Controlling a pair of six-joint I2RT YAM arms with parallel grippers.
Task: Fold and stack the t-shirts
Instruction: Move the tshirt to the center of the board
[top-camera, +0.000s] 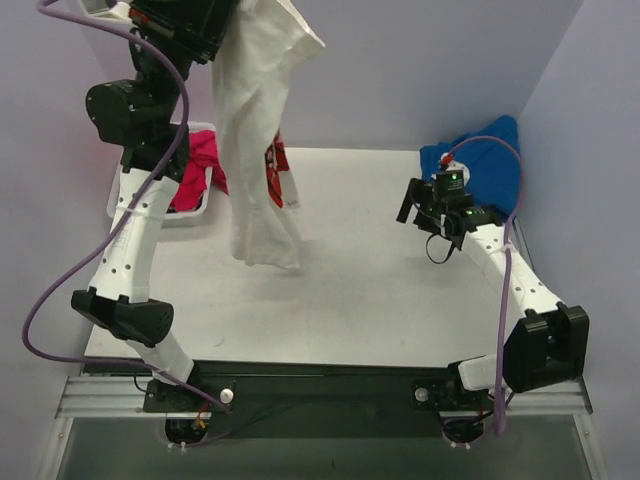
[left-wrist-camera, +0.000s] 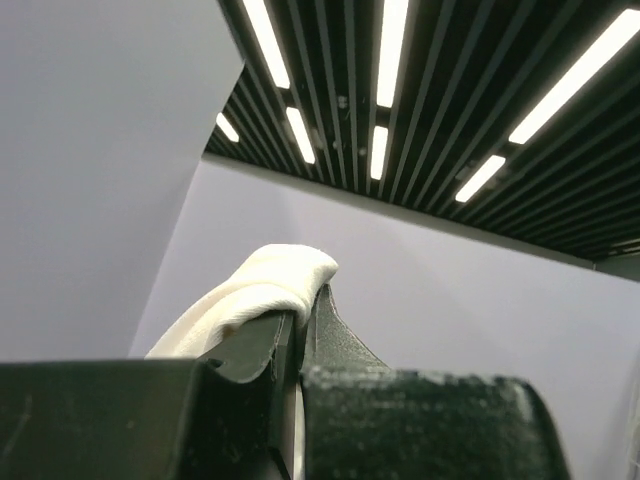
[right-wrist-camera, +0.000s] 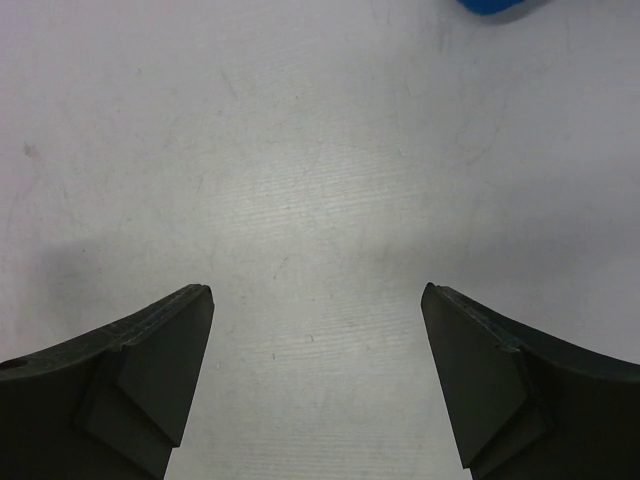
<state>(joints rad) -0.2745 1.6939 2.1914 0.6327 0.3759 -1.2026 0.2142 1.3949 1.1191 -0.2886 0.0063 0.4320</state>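
White t-shirt hangs (left gripper pinching) — hem near table.

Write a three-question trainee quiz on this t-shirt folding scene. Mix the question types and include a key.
1. True or false: the left end effector is shut on the white t-shirt and holds it up.
2. Where does the blue t-shirt lie? A: in the basket. B: at the far right corner of the table. C: hanging from the left end effector.
3. Fill in the blank: the right end effector is ____ and holds nothing.

Key: 1 true; 2 B; 3 open.
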